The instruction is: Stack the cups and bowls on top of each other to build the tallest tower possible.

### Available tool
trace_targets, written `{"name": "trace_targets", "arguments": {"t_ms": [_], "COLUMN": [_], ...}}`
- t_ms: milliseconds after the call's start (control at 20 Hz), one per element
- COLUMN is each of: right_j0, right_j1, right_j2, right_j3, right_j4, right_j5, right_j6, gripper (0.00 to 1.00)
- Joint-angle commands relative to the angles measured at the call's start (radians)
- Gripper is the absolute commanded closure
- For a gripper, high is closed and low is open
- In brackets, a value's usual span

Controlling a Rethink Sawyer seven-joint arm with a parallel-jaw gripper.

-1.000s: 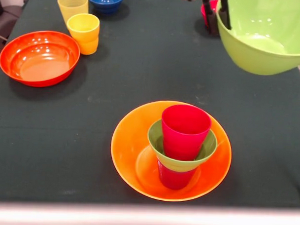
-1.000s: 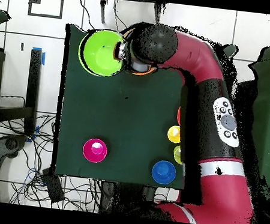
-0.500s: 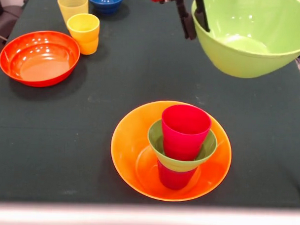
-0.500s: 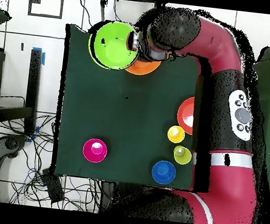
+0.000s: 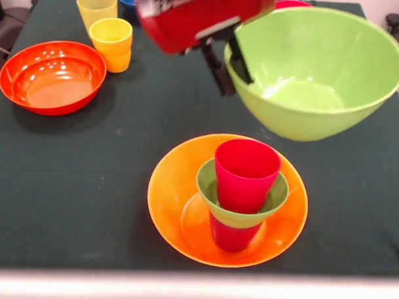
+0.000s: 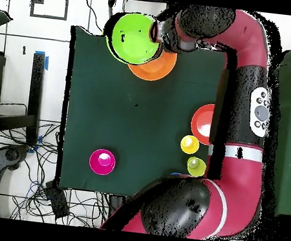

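We see the gripper (image 5: 230,62) pinched over the near-left rim of the large green bowl (image 5: 320,75), one dark finger (image 5: 217,70) outside the wall, the other inside. The bowl hangs off the cloth, tilted, mouth toward us, up and to the right of the tower (image 5: 240,193). We note the tower standing in the large yellow-orange bowl (image 5: 168,194), the red-pink cup (image 5: 246,172) topmost in the small green bowl (image 5: 271,206). At far left sit the orange-red bowl (image 5: 51,75), the yellow-orange cup (image 5: 111,43) and the pale yellow cup (image 5: 96,5). From overhead, the small red-pink bowl (image 6: 102,162) sits well apart from the rest.
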Motion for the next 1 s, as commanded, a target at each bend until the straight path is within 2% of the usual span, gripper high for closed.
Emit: {"name": "trace_targets", "arguments": {"t_ms": [50, 250, 450, 800, 1000], "right_j0": [0.021, 0.028, 0.045, 0.056, 0.058], "right_j1": [0.107, 0.119, 0.098, 0.101, 0.099], "right_j2": [0.091, 0.107, 0.092, 0.130, 0.136], "right_j3": [-0.219, -0.285, -0.338, -0.350, -0.341], "right_j4": [-0.110, -0.153, -0.249, -0.284, -0.281], "right_j5": [0.172, 0.235, 0.348, 0.346, 0.326], "right_j6": [-0.408, -0.431, -0.449, -0.436, -0.424], "gripper": [1.00, 1.00, 1.00, 1.00, 1.00]}}
